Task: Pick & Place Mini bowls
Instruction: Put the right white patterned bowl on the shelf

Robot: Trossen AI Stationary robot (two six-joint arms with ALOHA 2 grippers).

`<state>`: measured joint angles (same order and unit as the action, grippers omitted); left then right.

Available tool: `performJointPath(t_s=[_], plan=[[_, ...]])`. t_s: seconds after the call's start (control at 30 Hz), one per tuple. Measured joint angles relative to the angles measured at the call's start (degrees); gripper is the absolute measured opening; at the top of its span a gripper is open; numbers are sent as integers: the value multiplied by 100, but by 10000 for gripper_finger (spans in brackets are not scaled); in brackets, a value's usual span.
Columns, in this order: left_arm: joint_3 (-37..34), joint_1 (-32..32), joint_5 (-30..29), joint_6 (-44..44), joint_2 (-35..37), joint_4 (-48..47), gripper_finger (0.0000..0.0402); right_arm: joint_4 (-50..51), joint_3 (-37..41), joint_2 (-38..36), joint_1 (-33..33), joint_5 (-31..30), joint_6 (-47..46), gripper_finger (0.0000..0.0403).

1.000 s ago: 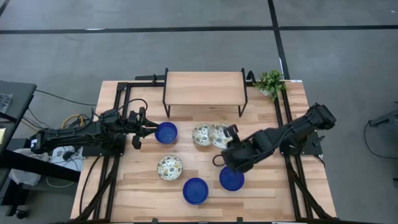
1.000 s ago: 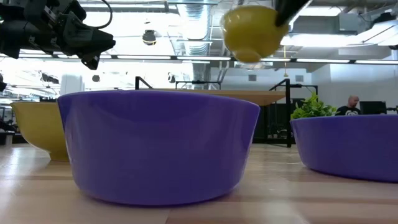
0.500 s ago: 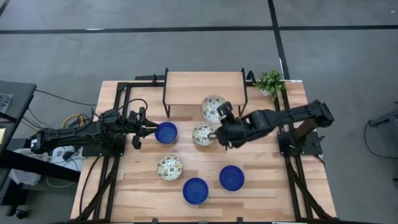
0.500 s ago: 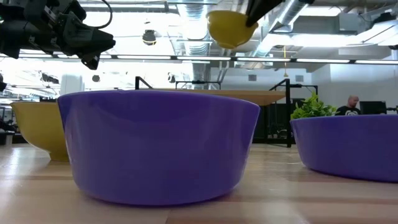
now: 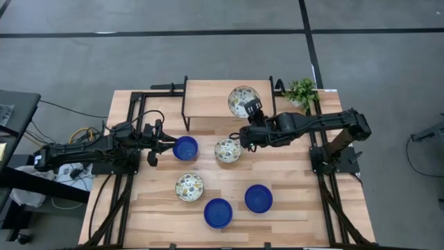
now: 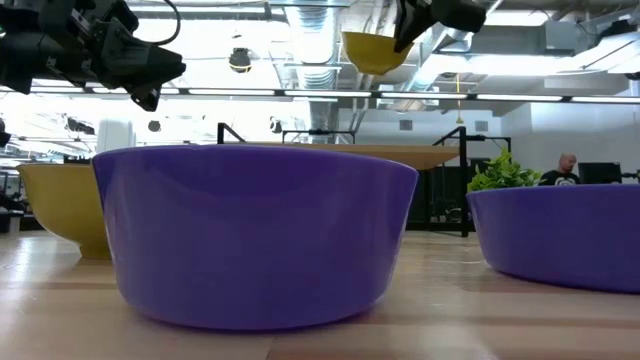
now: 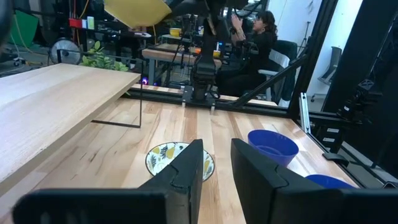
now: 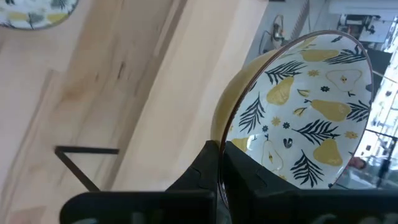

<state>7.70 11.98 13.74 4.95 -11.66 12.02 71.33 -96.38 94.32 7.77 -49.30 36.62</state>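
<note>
My right gripper [image 5: 251, 111] is shut on a mini bowl [image 5: 241, 101], yellow outside and white inside with pears and leaves, held in the air over the raised wooden shelf [image 5: 208, 97]. It also shows high up in the low view [image 6: 375, 50]. Two more patterned bowls [image 5: 227, 151] [image 5: 189, 186] and three blue bowls [image 5: 185, 148] [image 5: 218, 212] [image 5: 258, 198] stand on the table. My left gripper [image 5: 165, 145] hovers slightly open and empty, just left of the far-left blue bowl. My right gripper pinches the patterned bowl's rim [image 8: 219, 148], one finger inside the bowl and one outside on its yellow wall. The fingers reach it from the table's right and near side. The bowl is lifted clear above the shelf, its opening up and slightly tilted.
The shelf stands on thin black legs [image 5: 185, 114] at the table's far middle. A small green plant [image 5: 302, 90] stands at the far right corner. Black frame rails [image 5: 132, 125] run along both sides. People sit in the room beyond the table [image 7: 258, 37].
My right gripper has carried the patterned bowl from above the table's middle toward the far edge and upward, over the shelf. The bowl has stayed clear of everything with its opening up.
</note>
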Motion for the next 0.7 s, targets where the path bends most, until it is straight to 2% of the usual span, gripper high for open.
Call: performJointPath(t_s=[0.37,0.5,0.7], plan=[[0,-1,2,2,2,98,82,-7,-2,0,7,-35,39,0],[0,-1,2,45,0,130,82,-289,-2,0,-14,-15,564,0],[0,-1,2,561,0,144,82,-780,-2,0,-259,21,1186,0]])
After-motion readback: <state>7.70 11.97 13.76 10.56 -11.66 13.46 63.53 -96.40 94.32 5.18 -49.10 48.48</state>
